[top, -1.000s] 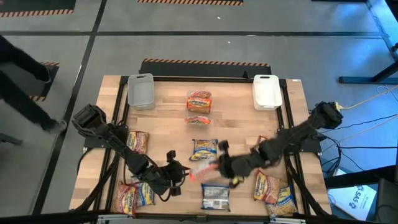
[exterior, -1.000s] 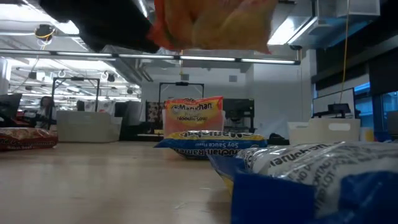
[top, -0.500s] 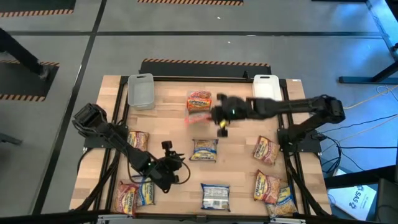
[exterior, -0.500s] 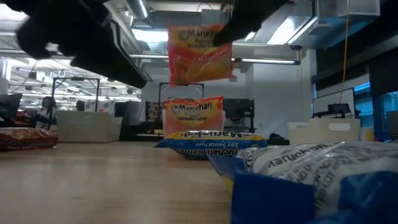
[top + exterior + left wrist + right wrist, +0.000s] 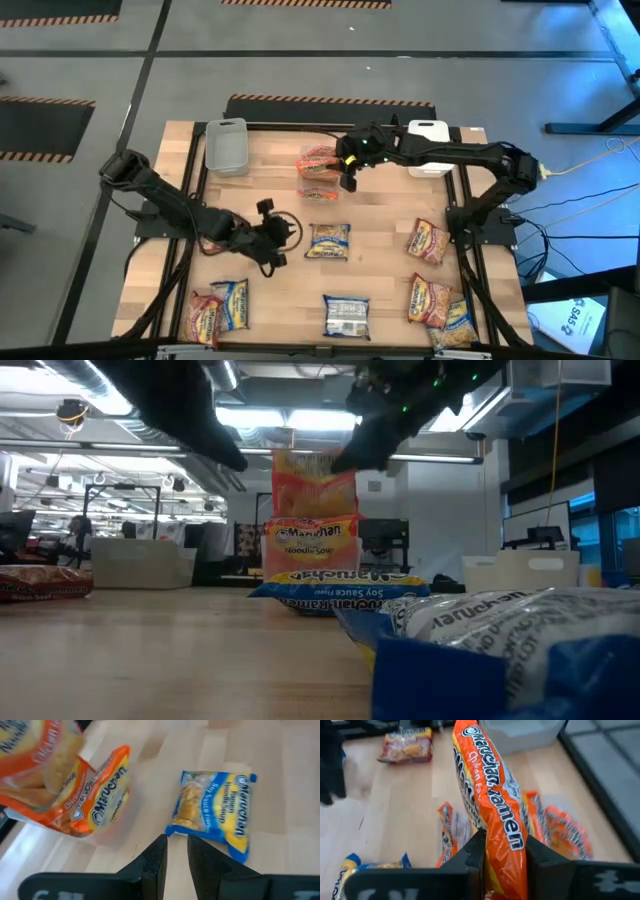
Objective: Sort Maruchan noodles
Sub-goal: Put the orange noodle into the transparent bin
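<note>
Maruchan packet held over the far pile by the right arm

Maruchan noodles lie scattered over the wooden table (image 5: 390, 215). The right gripper (image 5: 345, 170) is stretched across the far half of the table, its arm reaching leftward from its base past the white bin (image 5: 428, 146). Its fingers (image 5: 475, 852) are clamped on either side of an orange packet (image 5: 492, 815), which stands on edge between them. In the low view that packet (image 5: 312, 485) hangs just above the pink-orange pile (image 5: 310, 542) at the far middle of the table, apparently not quite touching it.

The left gripper (image 5: 268, 232) sits low over the table's left-centre, its arm bent and running in from the left edge. Its fingers (image 5: 155, 862) are nearly together, a narrow gap between them, with nothing held. Just ahead of them lies a blue-and-yellow packet (image 5: 214, 812) flat on the wood, and an orange chicken packet (image 5: 75, 795) shows blurred beside it.

A clear bin (image 5: 226, 146) stands at the far left corner. More packets rest along the near edge, at the left corner (image 5: 215, 310), the middle (image 5: 346, 315) and the right (image 5: 435, 300).
</note>
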You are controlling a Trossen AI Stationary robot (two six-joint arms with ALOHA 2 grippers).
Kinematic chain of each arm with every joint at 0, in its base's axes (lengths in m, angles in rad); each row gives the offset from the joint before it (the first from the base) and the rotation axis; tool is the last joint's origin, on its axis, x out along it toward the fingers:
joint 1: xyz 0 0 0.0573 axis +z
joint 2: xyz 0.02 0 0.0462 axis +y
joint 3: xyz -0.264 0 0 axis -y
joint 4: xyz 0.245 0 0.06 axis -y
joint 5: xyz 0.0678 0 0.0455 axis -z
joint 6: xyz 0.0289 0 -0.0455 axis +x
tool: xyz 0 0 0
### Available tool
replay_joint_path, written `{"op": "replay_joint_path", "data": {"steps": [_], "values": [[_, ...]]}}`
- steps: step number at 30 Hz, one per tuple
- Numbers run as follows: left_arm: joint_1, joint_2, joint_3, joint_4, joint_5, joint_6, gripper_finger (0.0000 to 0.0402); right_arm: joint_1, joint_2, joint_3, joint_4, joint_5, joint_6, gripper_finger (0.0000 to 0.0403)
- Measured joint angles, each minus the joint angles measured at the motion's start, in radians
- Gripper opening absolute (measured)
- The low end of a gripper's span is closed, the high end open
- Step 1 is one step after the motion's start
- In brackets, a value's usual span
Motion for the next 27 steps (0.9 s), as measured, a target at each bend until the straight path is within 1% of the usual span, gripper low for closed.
{"op": "replay_joint_path", "data": {"steps": [3,7,9,12,18,23,27], "values": [[0.009,-0.038,-0.067,0.034,0.011,-0.031,0.0069,-0.012,0.019,-0.035,0.04,-0.027,0.034,0.0056],[0.003,-0.049,-0.126,0.072,0.012,-0.08,0.0069,-0.016,0.018,-0.113,0.131,-0.02,0.071,0.0056],[-0.001,-0.05,-0.132,0.086,0.012,-0.085,0.0069,-0.016,0.018,-0.149,0.191,-0.025,0.096,0.0056],[-0.001,-0.051,-0.132,0.089,0.012,-0.086,0.0069,-0.016,0.018,-0.186,0.26,-0.004,0.113,0.0056],[-0.001,-0.051,-0.133,0.115,0.012,-0.087,0.0069,-0.016,0.018,-0.246,0.342,0.007,0.133,0.0056],[-0.001,-0.051,-0.133,0.126,0.011,-0.087,0.0069,-0.015,0.064,-0.269,0.406,-0.011,0.133,0.0056],[-0.001,-0.051,-0.133,0.129,0.025,-0.087,0.0069,-0.015,0.094,-0.266,0.416,-0.011,0.125,0.0056]]}}
